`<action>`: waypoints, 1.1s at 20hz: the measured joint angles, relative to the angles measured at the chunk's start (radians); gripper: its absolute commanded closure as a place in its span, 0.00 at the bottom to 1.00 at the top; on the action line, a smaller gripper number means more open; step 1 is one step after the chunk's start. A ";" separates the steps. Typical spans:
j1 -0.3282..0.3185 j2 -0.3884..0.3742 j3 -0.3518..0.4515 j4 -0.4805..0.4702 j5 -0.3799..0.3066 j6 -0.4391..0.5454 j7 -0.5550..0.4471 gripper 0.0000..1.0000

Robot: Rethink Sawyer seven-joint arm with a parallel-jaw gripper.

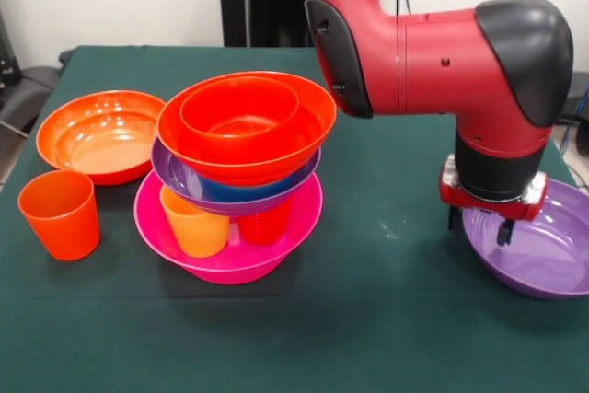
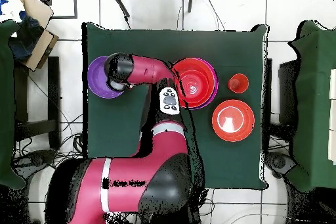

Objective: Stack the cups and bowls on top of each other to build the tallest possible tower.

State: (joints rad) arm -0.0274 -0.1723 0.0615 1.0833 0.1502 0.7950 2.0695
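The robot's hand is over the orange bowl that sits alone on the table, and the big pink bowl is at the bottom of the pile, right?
Not quite. The front view shows the gripper over the purple bowl, not the lone orange one. The pink bowl is indeed the pile's bottom.

tower [image 1: 235, 181] between cup [image 1: 60, 213], gripper [image 1: 480, 225]

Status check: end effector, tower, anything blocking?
End effector down at the loose purple bowl, grip unclear. Tower standing on the pink bowl. Orange cup and wide orange bowl unstacked. Nothing blocking.
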 measured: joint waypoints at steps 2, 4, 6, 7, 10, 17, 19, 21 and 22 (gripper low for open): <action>-0.004 0.004 0.011 0.000 0.000 0.000 0.000 0.00; -0.008 0.010 0.022 0.000 0.000 0.000 0.000 0.00; -0.010 0.012 0.025 -0.001 -0.002 0.000 0.000 0.00; -0.011 0.011 0.026 -0.001 -0.005 0.000 0.000 0.00; -0.011 0.010 0.027 -0.002 -0.013 0.000 0.000 0.00; -0.016 0.002 0.030 -0.004 -0.030 0.000 0.000 1.00; -0.015 -0.010 0.029 -0.011 -0.031 0.000 0.000 1.00; -0.011 -0.021 0.026 -0.011 -0.031 0.000 0.000 1.00; -0.010 -0.024 0.024 -0.011 -0.031 0.000 0.000 1.00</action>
State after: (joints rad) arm -0.0370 -0.1964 0.0857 1.0723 0.1188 0.7952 2.0693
